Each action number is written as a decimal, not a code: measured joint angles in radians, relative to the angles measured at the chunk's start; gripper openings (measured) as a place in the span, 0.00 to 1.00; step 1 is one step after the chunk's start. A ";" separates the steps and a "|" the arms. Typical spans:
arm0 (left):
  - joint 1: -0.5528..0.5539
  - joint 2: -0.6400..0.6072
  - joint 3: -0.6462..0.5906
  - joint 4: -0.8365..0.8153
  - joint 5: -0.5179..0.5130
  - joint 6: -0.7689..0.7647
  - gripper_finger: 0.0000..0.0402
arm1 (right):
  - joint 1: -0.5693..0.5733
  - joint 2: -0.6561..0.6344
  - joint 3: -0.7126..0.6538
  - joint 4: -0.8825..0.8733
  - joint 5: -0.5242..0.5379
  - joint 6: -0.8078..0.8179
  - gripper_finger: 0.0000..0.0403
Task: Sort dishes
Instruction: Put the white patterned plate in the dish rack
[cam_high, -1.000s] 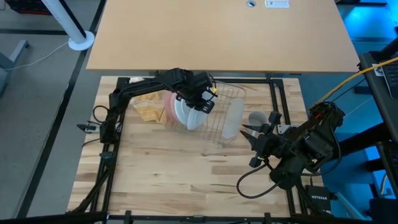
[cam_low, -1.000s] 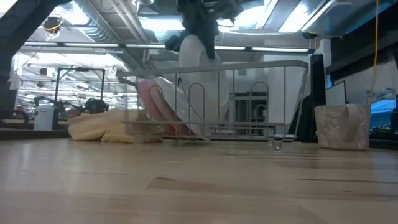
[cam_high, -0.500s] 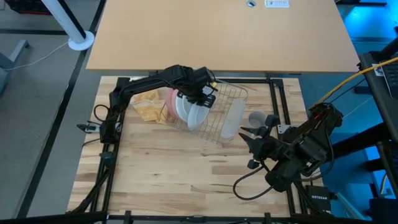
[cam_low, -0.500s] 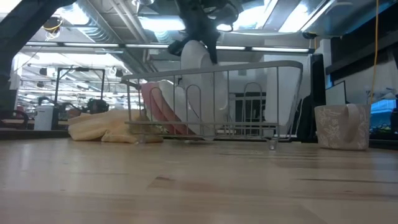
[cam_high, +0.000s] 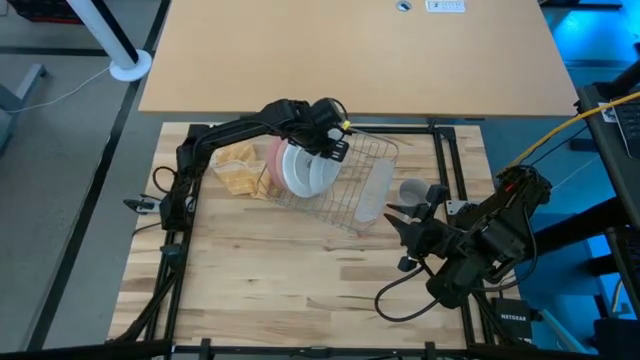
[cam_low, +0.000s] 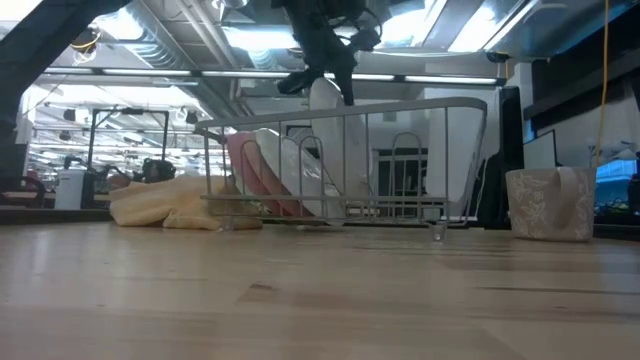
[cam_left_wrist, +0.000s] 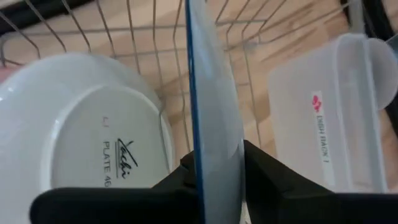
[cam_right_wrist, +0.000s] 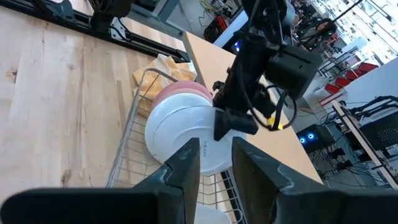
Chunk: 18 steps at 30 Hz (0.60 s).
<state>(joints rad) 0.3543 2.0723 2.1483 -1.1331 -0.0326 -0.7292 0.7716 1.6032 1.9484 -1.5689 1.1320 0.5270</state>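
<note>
— Starting at our left fingers (cam_left_wrist: 267, 177): what are they doing?

— They are clamped on the rim of the blue-edged plate (cam_left_wrist: 208, 112), one dark finger on each face. In the left wrist view we see the plate edge-on, standing upright between them, its thin blue rim running straight away from the camera.

— And around that grip?

— Our left gripper (cam_high: 322, 140) hangs over the far end of the silver wire rack (cam_high: 365, 185), with the held plate lowered among the rack's wires. Just beside it leans a white plate (cam_left_wrist: 93, 137) showing its printed underside, and behind that the pink plates (cam_high: 272, 160) stand at the rack's left end. From the low view the pink plates (cam_low: 250, 175) tilt back against the wires, and the held plate (cam_low: 325, 140) stands taller than the rack's top rail.

— What lies outside the rack?

— A yellow-tan cloth (cam_high: 238, 168) sits on the table just left of it. A clear plastic tray (cam_left_wrist: 329, 118) lies in the rack's right part. The grey mug (cam_high: 413, 190) stands on the table to the rack's right, near our right gripper (cam_high: 408, 222).

— The right gripper's fingers?

— They sit slightly apart, holding nothing, pointed towards the rack from the table's right side.
</note>
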 joint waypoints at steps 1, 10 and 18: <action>-0.002 0.010 0.000 0.000 0.000 -0.001 0.15 | 0.000 0.000 0.000 0.000 0.000 0.000 0.24; -0.021 0.066 0.000 -0.017 -0.003 0.038 0.16 | 0.000 0.000 0.000 -0.001 -0.001 0.024 0.24; -0.009 0.057 0.000 -0.058 -0.007 0.137 0.19 | 0.000 -0.001 0.000 -0.002 -0.026 0.026 0.24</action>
<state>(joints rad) 0.3453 2.1298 2.1486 -1.1907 -0.0398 -0.5923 0.7715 1.6024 1.9484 -1.5707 1.1057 0.5529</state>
